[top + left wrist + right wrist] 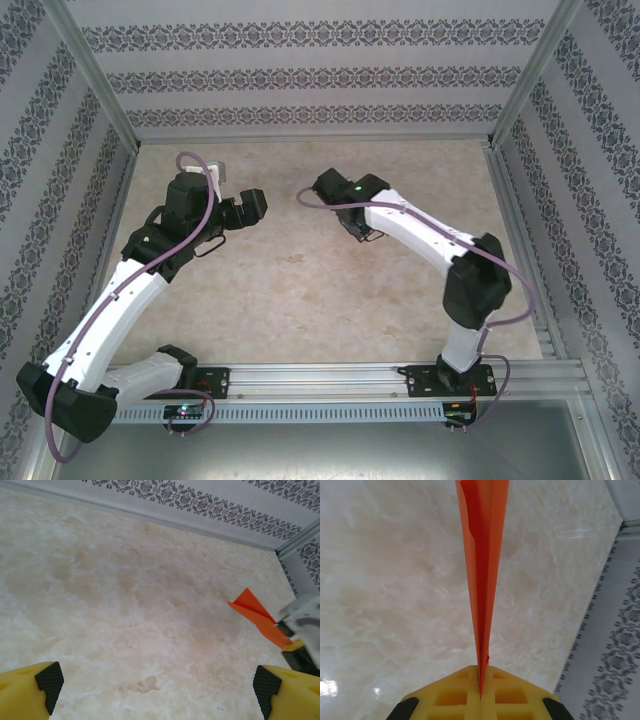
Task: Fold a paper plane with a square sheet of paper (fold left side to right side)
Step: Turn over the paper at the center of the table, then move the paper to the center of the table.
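The right gripper is pinching the paper plane by its narrow end above the table, jaws pressing together on it, while the left gripper is hovering spread wide over the table. The plane is showing as a slim bright orange dart. It is probably handling feather-light and crushable, so gripping along its creased spine is looking safest.

The left arm and the right arm stand at the near edge of the table. The left gripper hangs over the far left part. The right gripper hangs near the middle, to its right. The paper plane sits in the right gripper, well apart from the left gripper.
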You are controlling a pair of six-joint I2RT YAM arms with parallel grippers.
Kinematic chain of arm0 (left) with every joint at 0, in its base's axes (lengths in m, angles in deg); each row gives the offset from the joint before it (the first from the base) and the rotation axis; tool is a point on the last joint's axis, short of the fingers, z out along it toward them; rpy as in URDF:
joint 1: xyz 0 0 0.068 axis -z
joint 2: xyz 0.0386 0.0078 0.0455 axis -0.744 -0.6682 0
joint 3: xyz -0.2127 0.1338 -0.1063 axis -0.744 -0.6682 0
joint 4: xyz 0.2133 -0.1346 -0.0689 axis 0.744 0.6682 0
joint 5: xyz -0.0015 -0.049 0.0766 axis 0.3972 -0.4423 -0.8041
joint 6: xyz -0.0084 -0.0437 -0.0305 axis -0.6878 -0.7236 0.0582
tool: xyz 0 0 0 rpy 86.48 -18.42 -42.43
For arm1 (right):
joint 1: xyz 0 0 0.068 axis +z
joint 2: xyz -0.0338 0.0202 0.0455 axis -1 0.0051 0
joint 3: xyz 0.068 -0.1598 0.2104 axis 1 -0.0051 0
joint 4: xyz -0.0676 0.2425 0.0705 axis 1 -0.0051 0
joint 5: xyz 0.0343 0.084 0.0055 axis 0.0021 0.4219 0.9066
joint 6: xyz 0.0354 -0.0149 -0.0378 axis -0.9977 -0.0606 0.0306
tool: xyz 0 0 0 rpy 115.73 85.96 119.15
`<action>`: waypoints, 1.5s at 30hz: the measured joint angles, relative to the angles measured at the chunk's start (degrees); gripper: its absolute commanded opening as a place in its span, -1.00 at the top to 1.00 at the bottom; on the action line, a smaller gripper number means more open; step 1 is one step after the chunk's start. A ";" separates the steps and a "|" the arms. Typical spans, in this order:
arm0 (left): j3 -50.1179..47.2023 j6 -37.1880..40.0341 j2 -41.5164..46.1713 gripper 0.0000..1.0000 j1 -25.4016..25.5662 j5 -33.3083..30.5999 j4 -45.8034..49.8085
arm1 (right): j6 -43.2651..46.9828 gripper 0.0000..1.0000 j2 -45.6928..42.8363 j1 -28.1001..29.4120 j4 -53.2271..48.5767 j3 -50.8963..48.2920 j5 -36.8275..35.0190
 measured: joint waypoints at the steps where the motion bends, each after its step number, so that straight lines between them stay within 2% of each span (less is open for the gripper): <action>1: 0.00 0.00 -0.24 -1.00 0.00 0.07 -0.02 | 0.26 0.99 1.55 0.37 -0.55 0.57 -1.29; 7: -0.02 -0.02 -1.03 -1.00 0.00 1.22 -0.04 | 0.55 0.99 10.14 2.10 -1.49 3.52 -7.54; 12: -0.02 -0.04 -1.25 -1.00 0.00 1.33 -0.02 | 0.48 0.96 15.80 2.86 -1.53 3.98 -8.83; 18: -0.52 -0.26 -1.22 -1.00 0.00 1.33 -0.04 | 0.13 0.51 19.65 4.11 -1.84 5.14 -7.37; 22: -0.79 -0.26 -1.22 -1.00 0.00 1.33 -0.04 | -0.02 0.09 19.82 4.83 -2.16 5.73 -2.67; 27: -0.90 -0.26 -1.22 -1.00 0.00 1.62 -0.04 | -0.83 -0.31 18.86 5.07 -2.16 5.92 5.01; 31: -1.70 -0.70 -1.38 -1.00 0.00 3.02 -0.13 | -1.68 -0.61 13.86 5.07 -0.94 4.59 13.29; 34: -2.97 -1.73 -2.05 -1.00 0.00 5.03 -1.09 | -2.69 -0.74 6.97 5.03 0.83 1.95 18.88; 38: -5.51 -3.34 -3.82 -1.00 0.00 9.09 -4.52 | -3.91 -0.80 -2.12 3.61 4.07 -2.60 25.59; 45: -7.67 -5.29 -10.80 -0.94 0.04 16.83 -8.31 | -7.65 -0.90 -13.09 -8.81 12.35 -14.21 38.05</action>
